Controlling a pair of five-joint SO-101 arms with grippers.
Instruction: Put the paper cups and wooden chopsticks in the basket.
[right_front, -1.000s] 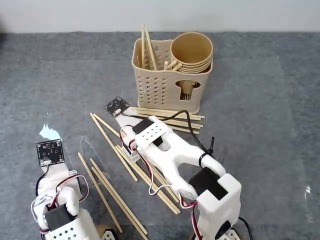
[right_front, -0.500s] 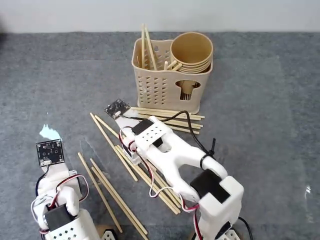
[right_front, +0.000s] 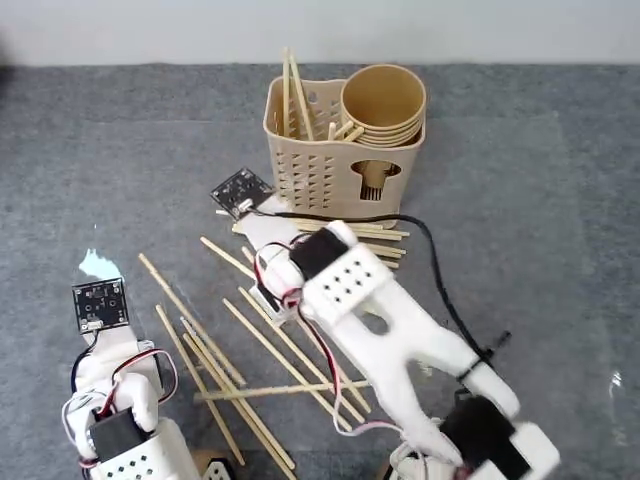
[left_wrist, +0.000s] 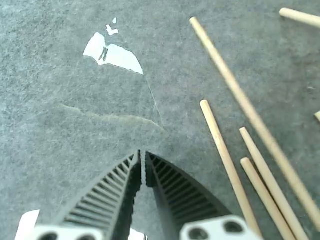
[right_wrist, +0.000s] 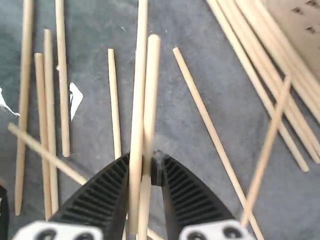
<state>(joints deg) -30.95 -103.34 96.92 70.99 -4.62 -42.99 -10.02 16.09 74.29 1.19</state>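
The chopsticks (right_wrist: 141, 100) in my right gripper (right_wrist: 143, 159) are bare pale wood — matt and smooth. That gripper and my left gripper (left_wrist: 142, 156) have jaws of ribbed black plastic, dull. The basket (right_front: 320, 170) is smooth beige plastic; the paper cups (right_front: 385, 95) are matt brown paper. The table (right_front: 540, 200) wears rough grey cloth — felt-like.

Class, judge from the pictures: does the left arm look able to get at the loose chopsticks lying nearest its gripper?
Probably yes. The nearest chopsticks lie on the mat beside the left gripper, with another lying across them; it is shut and would need to open first.
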